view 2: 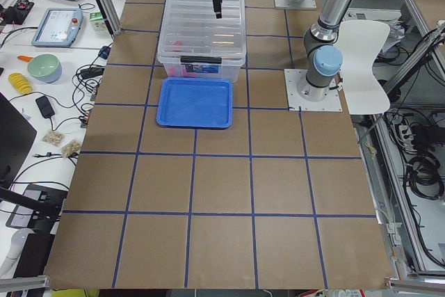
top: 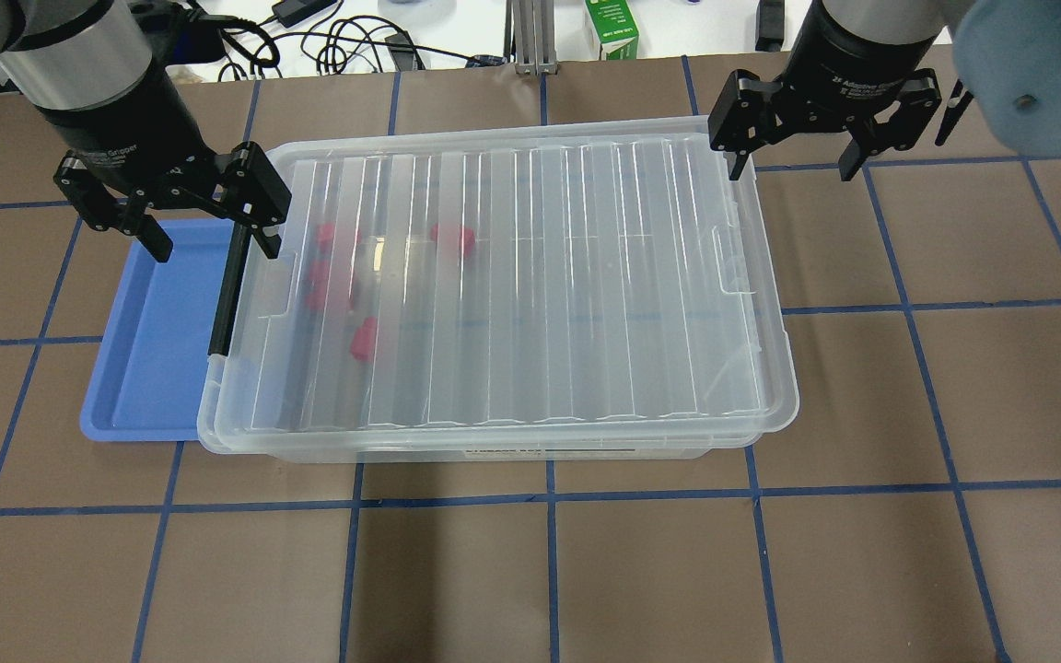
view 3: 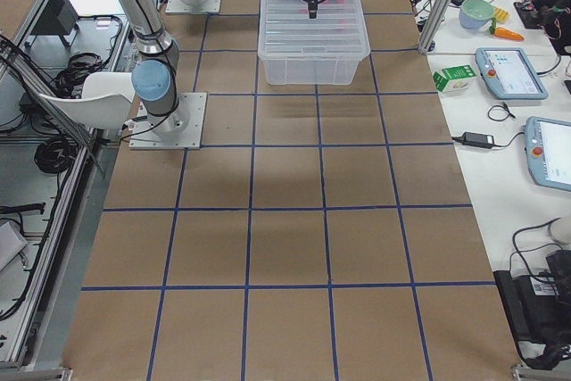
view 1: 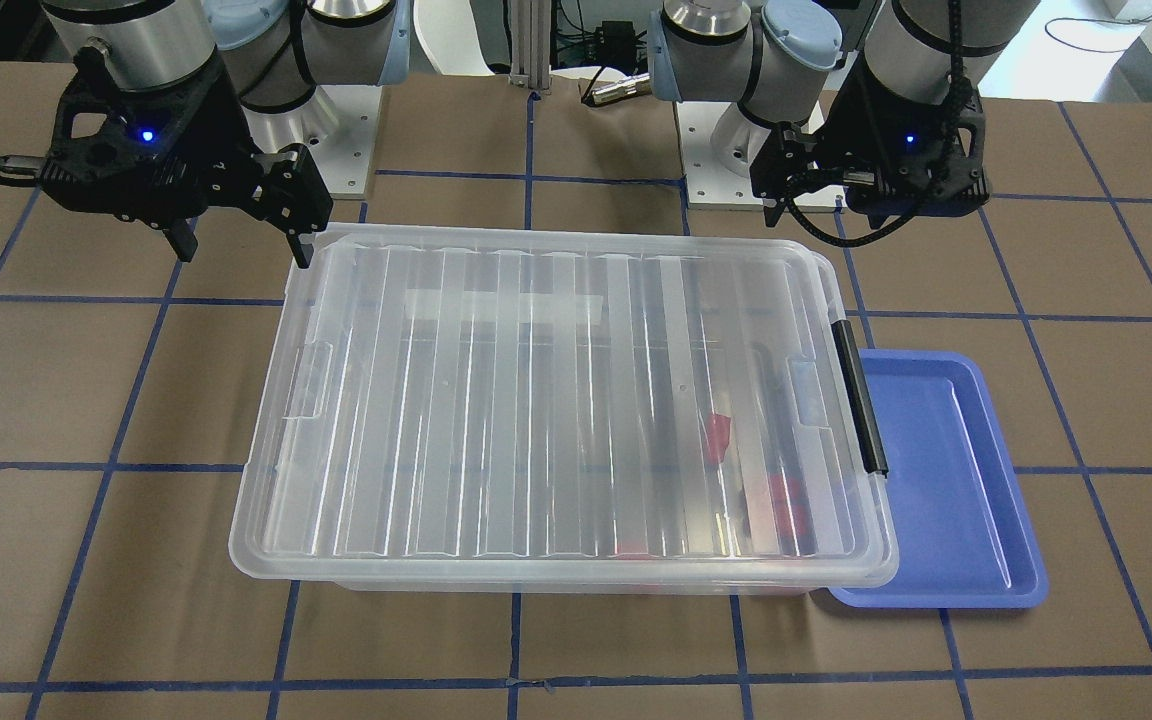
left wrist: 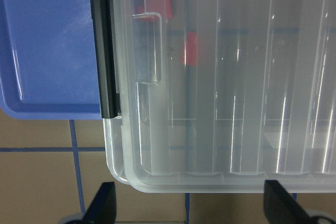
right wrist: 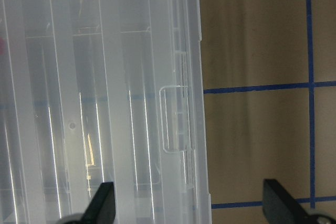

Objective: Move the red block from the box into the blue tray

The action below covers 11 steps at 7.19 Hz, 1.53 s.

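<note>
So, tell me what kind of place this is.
Most likely a robotics lab workcell: robot arms bolted to a table with a taped blue grid, touchscreen pendants on the side bench, loose cables nearby.

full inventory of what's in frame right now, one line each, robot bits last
box: 1, clear, mid-table
lid: 1, clear and ribbed, on the box
latch bar: 1, black, on the box's short side next to the tray
red blocks: at least 4, red, inside the box near the latch end, blurred through the lid
tray: 1, blue, on the table beside the box's latch end, nothing in it
table: 1, brown with a blue tape grid
carton: 1, green and white, past the table's far edge
left tool: 1, black, open, over the box's latch end
right tool: 1, black, open, over the box's other end
</note>
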Each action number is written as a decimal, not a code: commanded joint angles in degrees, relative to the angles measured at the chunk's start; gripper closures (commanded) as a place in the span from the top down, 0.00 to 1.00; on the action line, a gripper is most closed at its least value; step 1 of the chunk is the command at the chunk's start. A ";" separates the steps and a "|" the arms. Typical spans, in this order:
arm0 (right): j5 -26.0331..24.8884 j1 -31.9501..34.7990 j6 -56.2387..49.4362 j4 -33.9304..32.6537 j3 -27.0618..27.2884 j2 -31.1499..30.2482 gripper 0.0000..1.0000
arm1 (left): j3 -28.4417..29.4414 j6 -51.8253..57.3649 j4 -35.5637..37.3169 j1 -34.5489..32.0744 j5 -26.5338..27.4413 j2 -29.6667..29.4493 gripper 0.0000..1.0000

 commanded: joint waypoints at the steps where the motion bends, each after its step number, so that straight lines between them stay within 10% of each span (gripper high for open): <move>1: -0.08 0.00 0.00 0.00 0.00 0.02 1.00 | -0.01 0.00 0.05 0.00 0.04 0.01 1.00; 11: 0.36 -0.61 -0.35 -2.19 2.35 0.37 1.00 | -0.09 0.00 -0.13 0.00 0.13 0.01 1.00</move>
